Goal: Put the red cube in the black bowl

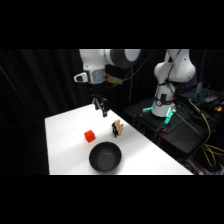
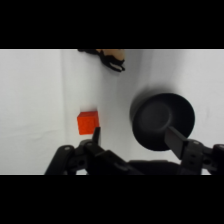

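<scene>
White table (image 1: 65, 150) against black drapes. Side view: gripper (image 1: 101, 107) hangs above the table, well clear of the red cube (image 1: 90, 135); black bowl (image 1: 105, 157) near it, tan-and-black object (image 1: 117, 128) beside. Wrist view: fingers spread, empty; cube (image 2: 87, 122) sits off-centre toward one fingertip (image 2: 96, 134). Centre over it before descending.

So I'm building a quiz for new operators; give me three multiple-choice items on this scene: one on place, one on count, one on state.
1. Where is the red cube?
A in the black bowl
B on the white table
C in the claw

2. How many bowls are on the table?
A one
B two
C three

3. The claw is:
A shut on the cube
B open, holding nothing
C inside the bowl

Answers: 1 B, the cube rests on the white table beside the black bowl. 2 A, only one bowl shows. 3 B, its fingers stand apart, nothing between them.
</scene>
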Available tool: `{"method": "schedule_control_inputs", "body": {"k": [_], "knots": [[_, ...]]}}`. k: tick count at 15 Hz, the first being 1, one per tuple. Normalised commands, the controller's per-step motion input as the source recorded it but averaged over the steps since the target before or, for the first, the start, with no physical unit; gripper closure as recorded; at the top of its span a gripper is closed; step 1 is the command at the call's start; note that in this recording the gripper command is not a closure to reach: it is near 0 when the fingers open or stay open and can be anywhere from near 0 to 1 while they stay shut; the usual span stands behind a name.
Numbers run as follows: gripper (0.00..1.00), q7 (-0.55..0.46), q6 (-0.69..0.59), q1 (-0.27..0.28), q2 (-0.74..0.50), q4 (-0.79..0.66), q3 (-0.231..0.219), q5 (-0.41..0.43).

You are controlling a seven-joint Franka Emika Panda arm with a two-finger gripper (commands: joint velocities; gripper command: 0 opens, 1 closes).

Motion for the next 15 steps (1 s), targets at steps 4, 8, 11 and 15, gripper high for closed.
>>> {"method": "schedule_control_inputs", "body": {"k": [4, 8, 11, 15], "knots": [[0.0, -0.03, 0.01, -0.024, 0.01, 0.04, 0.013, -0.026], [0.0, -0.27, 0.0, -0.09, 0.11, 0.29, -0.027, 0.003], [0.0, -0.34, 0.04, -0.109, 0.29, 0.43, -0.028, 0.057], [0.0, -0.41, 0.13, -0.123, 0.38, 0.39, -0.003, 0.093]]}}
